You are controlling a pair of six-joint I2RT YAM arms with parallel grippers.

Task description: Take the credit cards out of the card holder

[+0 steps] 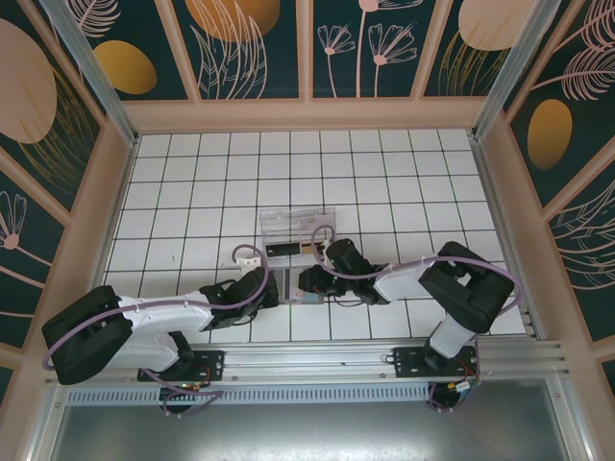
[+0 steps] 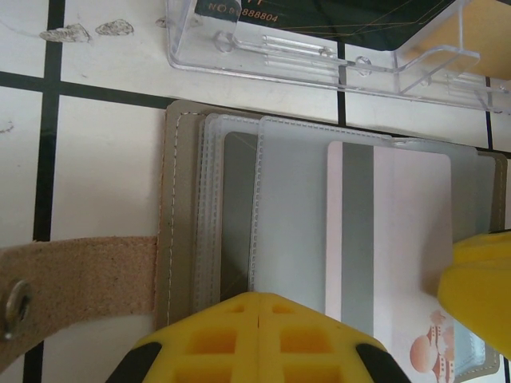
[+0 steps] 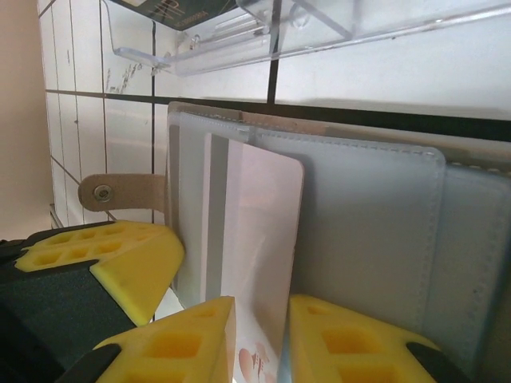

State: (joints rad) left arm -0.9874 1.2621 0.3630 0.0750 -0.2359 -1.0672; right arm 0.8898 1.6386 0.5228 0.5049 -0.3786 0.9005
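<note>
At far left, left arm (image 1: 154,312): we see its elbow out by the near left corner of the white tiled table (image 1: 192,192), with the forearm reaching right toward the middle of the near tiles.
Tan tab (image 2: 80,275): it sticks out leftward from the card holder's stitched left edge and lies flat on the tile, with a metal snap near its end.
Left gripper (image 2: 259,309): we see its two yellow fingers almost closed at a thin seam, most likely with a thin layer of the card holder's near edge between them. Their tips sit over the near edge of the card holder's clear pockets, and we cannot tell how hard they press.
Card holder (image 2: 287,199): it lies open and flat on the table between the two grippers, its layered see-through pockets stepped toward the right.
Clear tray (image 2: 263,48): it sits just beyond the holder, close to it but apart, and a dark card (image 2: 383,20) with printed digits lies inside.
Pale card (image 2: 407,239): pinkish with a grey stripe, it lies on top of the pockets on the right part of the holder.
Right gripper (image 3: 262,311): its fingers stand at a narrow gap with the pale card's edge between them. As far as we can see, the pads are not closed on it.
Right arm (image 1: 413,279): its bulky elbow is at the right, and the forearm angles left to the holder.
</note>
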